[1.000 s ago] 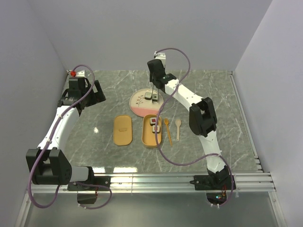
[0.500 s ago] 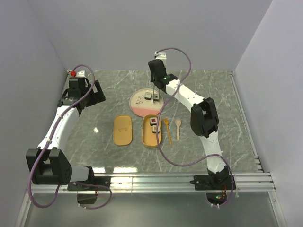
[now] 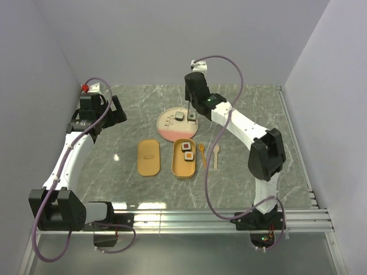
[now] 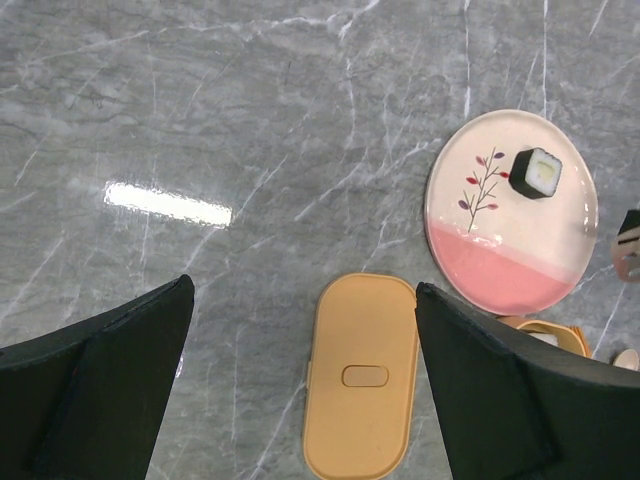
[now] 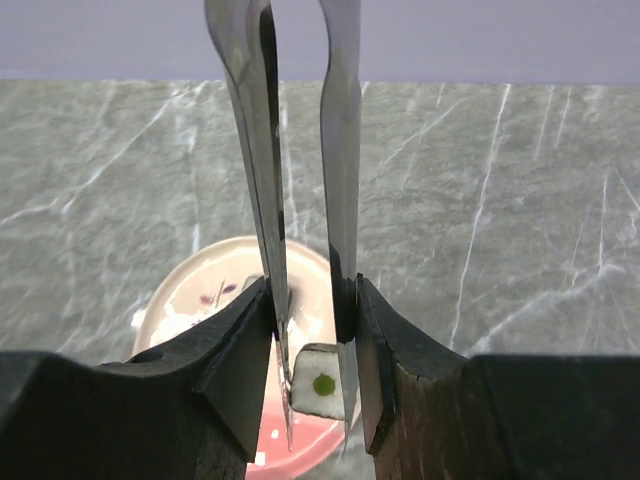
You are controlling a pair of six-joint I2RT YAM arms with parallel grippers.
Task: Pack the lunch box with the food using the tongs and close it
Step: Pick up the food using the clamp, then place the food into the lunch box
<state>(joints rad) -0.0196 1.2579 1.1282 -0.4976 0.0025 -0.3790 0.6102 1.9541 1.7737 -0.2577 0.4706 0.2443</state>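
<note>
The tan-orange lunch box base (image 3: 183, 163) stands open mid-table with two sushi pieces (image 3: 187, 150) at its far end. Its lid (image 3: 148, 157) lies flat to the left, and in the left wrist view the lid (image 4: 362, 375) sits below my open left gripper (image 4: 300, 300). My right gripper (image 5: 310, 300) is shut on the tongs (image 5: 340, 150), holding them upright over the plate (image 3: 170, 130). The tong tips hold a green-centred sushi piece (image 5: 320, 382) above the plate. Another piece (image 4: 537, 172) rests on the plate.
An orange spoon (image 3: 202, 154) and a beige spoon (image 3: 216, 154) lie just right of the box. The pink-and-cream plate (image 4: 500, 280) sits behind the box. My left gripper (image 3: 94, 112) hovers high at the far left, and grey walls enclose the table.
The right arm's elbow has swung out to the right and its gripper has shifted slightly right with the tongs and the piece they hold. The left gripper has barely moved.
</note>
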